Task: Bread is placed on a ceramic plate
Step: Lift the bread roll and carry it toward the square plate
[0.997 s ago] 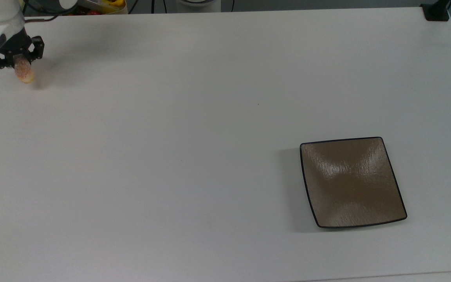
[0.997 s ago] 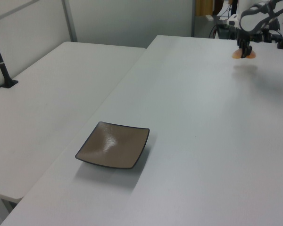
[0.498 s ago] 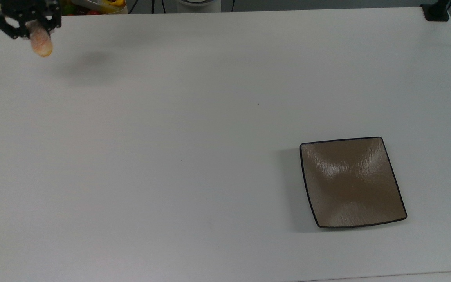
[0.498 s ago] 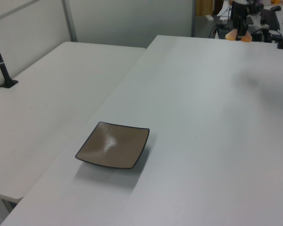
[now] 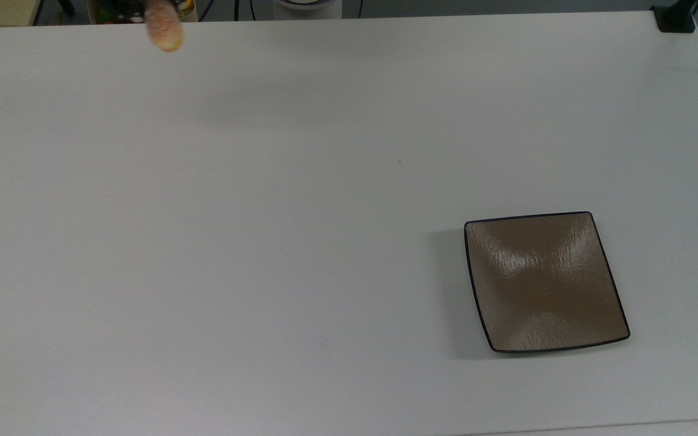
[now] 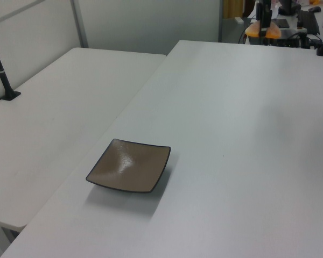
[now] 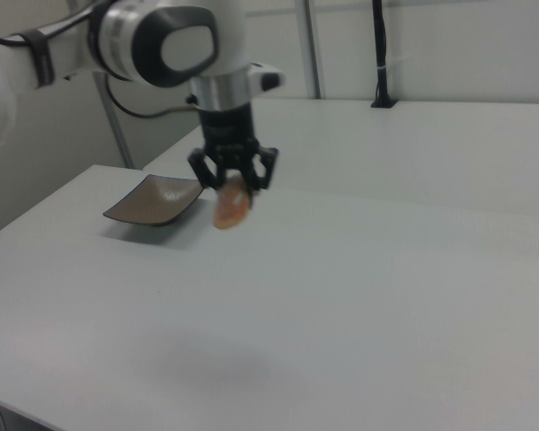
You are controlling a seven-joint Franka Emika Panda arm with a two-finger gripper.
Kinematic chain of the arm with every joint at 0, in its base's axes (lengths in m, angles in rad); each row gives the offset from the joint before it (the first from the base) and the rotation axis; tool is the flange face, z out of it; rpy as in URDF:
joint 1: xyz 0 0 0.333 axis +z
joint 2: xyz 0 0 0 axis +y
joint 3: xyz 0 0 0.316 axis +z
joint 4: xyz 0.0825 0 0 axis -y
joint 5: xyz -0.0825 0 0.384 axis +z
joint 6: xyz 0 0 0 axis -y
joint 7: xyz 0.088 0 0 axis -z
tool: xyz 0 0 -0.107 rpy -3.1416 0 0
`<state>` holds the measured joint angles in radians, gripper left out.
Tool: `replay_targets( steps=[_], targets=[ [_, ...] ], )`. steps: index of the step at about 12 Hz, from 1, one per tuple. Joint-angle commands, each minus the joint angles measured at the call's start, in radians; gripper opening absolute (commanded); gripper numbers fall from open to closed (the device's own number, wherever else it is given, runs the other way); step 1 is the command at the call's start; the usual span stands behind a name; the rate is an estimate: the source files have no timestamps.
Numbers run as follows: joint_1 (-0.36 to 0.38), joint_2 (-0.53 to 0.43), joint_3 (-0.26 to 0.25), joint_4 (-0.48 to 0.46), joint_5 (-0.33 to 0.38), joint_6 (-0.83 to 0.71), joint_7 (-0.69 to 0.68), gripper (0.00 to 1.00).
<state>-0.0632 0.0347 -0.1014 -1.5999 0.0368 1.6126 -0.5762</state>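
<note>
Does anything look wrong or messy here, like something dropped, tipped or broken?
Nothing stands out. The gripper holds the bread above the white table, clear of its surface. The ceramic plate sits flat and empty, with no visible cracks or spills.

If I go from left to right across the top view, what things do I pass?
Small oval orange-pink bread held up at the top edge → square glossy brown ceramic plate on the white table → black clamp at the far corner.
</note>
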Motion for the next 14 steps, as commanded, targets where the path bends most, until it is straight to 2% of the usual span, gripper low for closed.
replay_targets(
  steps=[1,3,6,7,10,12,14],
  targets=[
    [0.153,-0.001,-0.009,0.014,0.049,0.001,0.281,0.33],
    [0.235,0.031,0.021,0.021,0.048,0.070,0.402,0.35],
    [0.269,0.100,0.149,0.021,0.032,0.275,0.499,0.36],
    [0.298,0.131,0.163,0.037,0.029,0.359,0.530,0.36],
    [0.399,0.258,0.161,0.113,-0.001,0.528,0.616,0.36],
    [0.453,0.365,0.161,0.190,-0.052,0.624,0.717,0.38],
    [0.502,0.453,0.158,0.216,-0.127,0.754,0.806,0.40]
  ],
)
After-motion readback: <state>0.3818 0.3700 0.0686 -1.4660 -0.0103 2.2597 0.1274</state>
